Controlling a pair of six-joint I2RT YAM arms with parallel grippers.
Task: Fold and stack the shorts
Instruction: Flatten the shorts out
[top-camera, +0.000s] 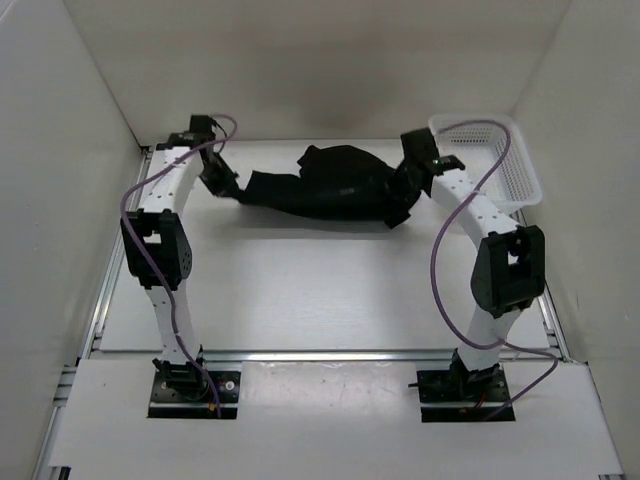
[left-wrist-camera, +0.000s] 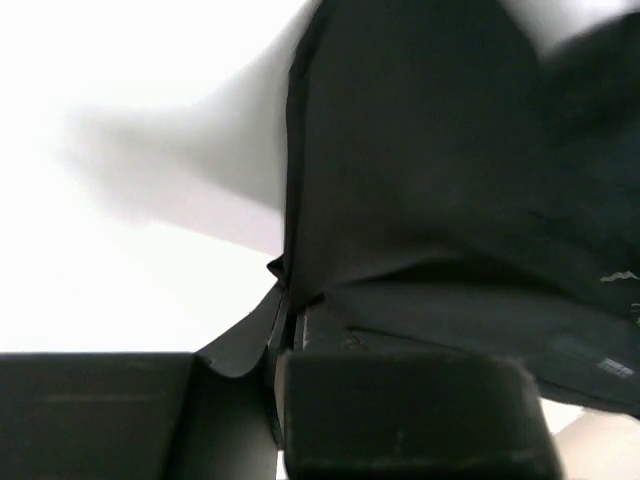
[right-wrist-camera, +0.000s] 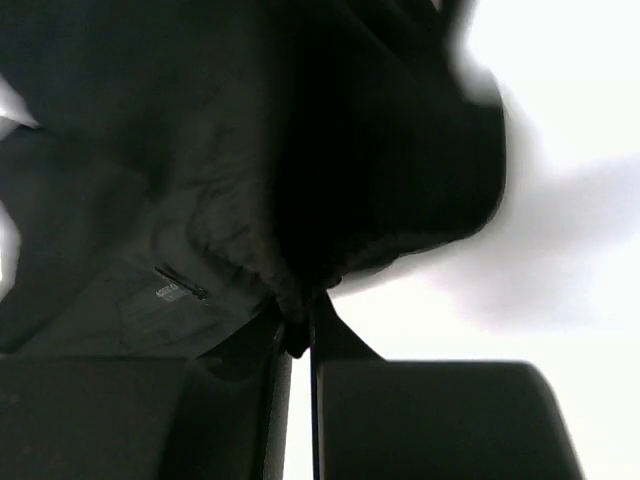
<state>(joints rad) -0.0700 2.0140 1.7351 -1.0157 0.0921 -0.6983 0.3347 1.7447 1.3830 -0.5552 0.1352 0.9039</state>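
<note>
With left tool (left-wrist-camera: 285, 330) and right tool (right-wrist-camera: 298, 328) each clenched on an opposite edge of the shorts (top-camera: 325, 185), bunched just left of the basket (top-camera: 522, 172), draw apart evenly, then lay flat on the worktop (top-camera: 300, 290).

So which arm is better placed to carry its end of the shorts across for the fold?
Left, probably. The left gripper pinches a flat, taut edge of the shorts; the right gripper holds a bunched end, close beside the basket.
</note>
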